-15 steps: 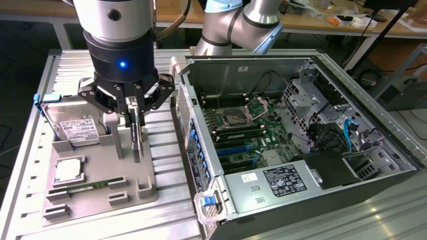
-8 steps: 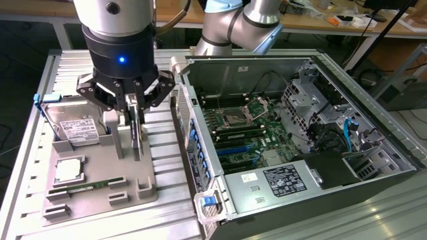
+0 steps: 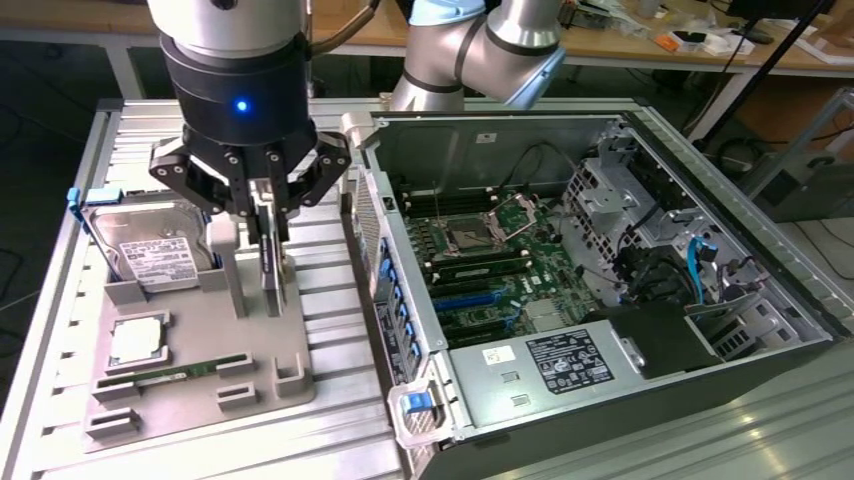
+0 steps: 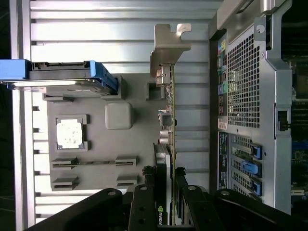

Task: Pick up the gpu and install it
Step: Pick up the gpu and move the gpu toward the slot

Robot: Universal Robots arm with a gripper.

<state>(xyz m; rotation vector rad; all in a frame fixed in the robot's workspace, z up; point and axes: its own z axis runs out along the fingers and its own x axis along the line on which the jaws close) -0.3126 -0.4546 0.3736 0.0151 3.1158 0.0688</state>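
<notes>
Gripper (image 3: 270, 235) fingers narrowly clamp one gpu (image 4: 168, 115), upright at the tray (image 3: 187, 340) edge nearest one open case (image 4: 243, 82); one hard drive (image 3: 154, 250) stands apart.

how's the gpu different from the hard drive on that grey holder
The gpu is a thin dark card with a metal end bracket; the hard drive is a boxy silver block with blue rails. The hand grips the gpu; the hard drive is untouched. Only the hard drive sits in the grey holder.
</notes>
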